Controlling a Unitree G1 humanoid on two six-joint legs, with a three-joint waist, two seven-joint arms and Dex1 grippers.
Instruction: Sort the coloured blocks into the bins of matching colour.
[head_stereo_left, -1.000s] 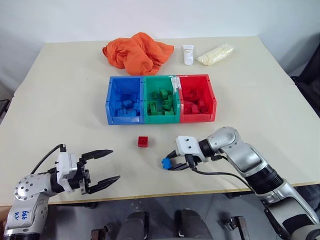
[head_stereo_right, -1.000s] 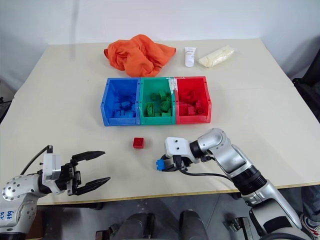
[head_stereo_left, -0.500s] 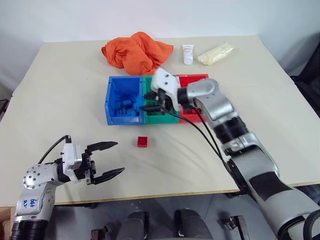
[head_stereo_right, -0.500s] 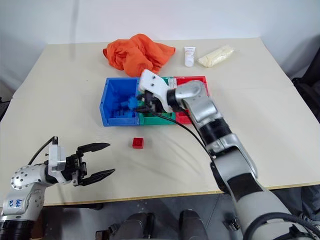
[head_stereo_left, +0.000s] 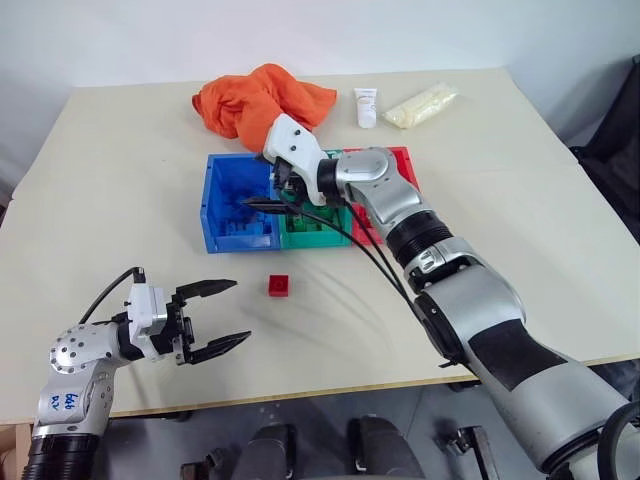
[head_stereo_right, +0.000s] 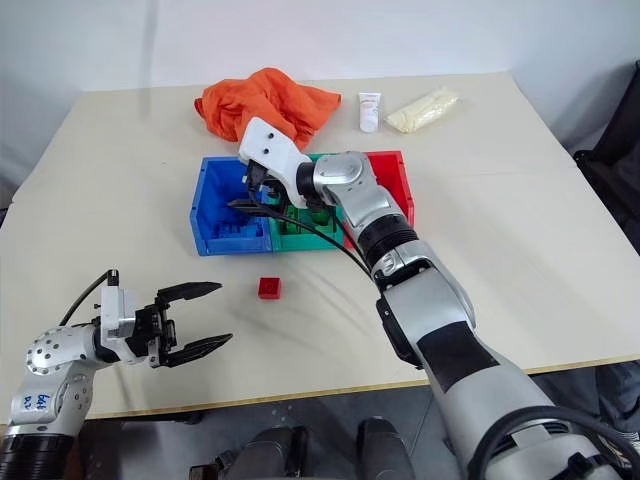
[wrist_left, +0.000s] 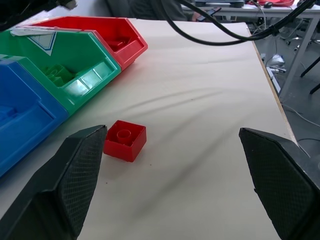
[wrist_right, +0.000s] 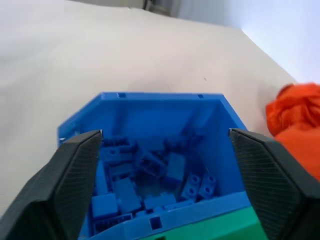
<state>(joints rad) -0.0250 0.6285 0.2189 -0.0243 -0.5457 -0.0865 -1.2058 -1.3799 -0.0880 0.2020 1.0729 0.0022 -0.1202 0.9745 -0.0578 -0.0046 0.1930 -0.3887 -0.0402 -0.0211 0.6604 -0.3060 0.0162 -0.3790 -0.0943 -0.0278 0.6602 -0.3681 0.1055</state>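
Observation:
Three joined bins stand mid-table: blue bin (head_stereo_left: 212, 220), green bin (head_stereo_left: 312, 238) and red bin (head_stereo_left: 406, 166). My right gripper (head_stereo_left: 262, 201) hovers over the blue bin, open, with nothing between its fingers. Below it in the right wrist view lie several blue blocks (wrist_right: 150, 185) inside the bin. Green blocks (wrist_left: 57, 75) lie in the green bin. A red block (head_stereo_left: 279, 285) sits alone on the table in front of the bins. My left gripper (head_stereo_left: 240, 312) is open near the table's front left, with the red block (wrist_left: 125, 140) just ahead of one finger.
An orange cloth (head_stereo_left: 262, 100) is heaped behind the bins. A white tube (head_stereo_left: 366, 105) and a pale yellow bag (head_stereo_left: 420, 103) lie at the back right. My right arm reaches across the red and green bins. The table's front edge runs close to my left gripper.
My right gripper carried a blue block from the table's front up over the blue bin and opened; the block is gone from its fingers. My left gripper hardly moved.

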